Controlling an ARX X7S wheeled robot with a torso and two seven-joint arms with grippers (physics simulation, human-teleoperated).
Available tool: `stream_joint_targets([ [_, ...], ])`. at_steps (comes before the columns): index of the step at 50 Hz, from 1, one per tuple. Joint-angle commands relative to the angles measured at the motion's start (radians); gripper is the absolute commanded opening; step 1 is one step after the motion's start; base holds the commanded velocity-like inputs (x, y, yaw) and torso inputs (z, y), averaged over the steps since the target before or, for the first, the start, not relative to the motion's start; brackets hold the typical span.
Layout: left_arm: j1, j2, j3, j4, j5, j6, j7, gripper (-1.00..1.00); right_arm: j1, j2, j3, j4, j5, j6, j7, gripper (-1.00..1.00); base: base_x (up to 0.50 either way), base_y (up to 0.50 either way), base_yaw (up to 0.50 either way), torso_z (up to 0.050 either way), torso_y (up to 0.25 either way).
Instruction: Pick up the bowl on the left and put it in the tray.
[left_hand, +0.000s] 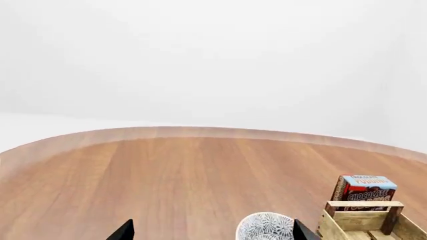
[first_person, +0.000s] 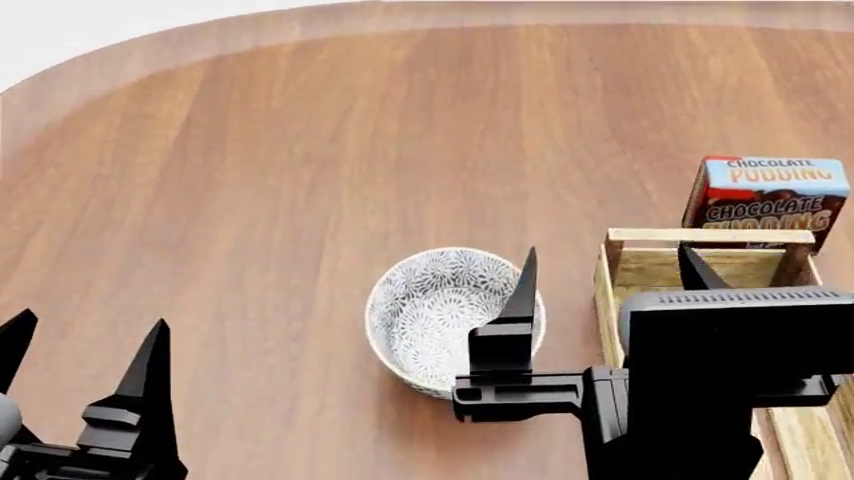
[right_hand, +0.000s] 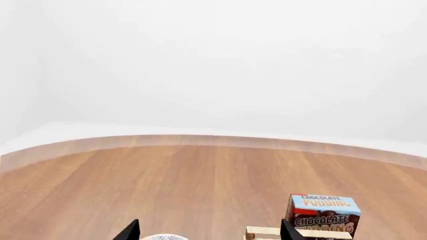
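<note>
Nothing done yet — the bowl (first_person: 447, 318) sits on the worktop (first_person: 334, 150), just under the right gripper's (first_person: 607, 272) spread, empty jaws; the tray (first_person: 641, 270) waits beneath its far side — lift and placement remain.

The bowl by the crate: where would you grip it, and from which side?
Grip the bowl by its thin rim, coming down from above with one finger inside and one outside. It sits upright and open, and its round wall looks too wide to span easily. I would take the rim on the side away from the tray, where bare table leaves room. The right end effector hangs open nearby.
</note>
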Motion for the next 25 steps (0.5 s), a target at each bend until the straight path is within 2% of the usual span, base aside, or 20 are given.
stream_joint_targets([
  [1, 0.009, -0.011, 0.011, -0.007, -0.001, 0.026, -0.012, 1.00, -0.008, 0.006, 0.002, 0.001, 0.012, -0.010, 0.007, 1.00, 0.00, 0.00, 0.00, 0.000, -0.250],
  [25, 0.008, -0.028, 0.022, -0.009, -0.025, 0.034, -0.037, 1.00, -0.009, 0.015, 0.002, 0.008, 0.035, -0.009, 0.024, 1.00, 0.00, 0.00, 0.00, 0.000, -0.250],
])
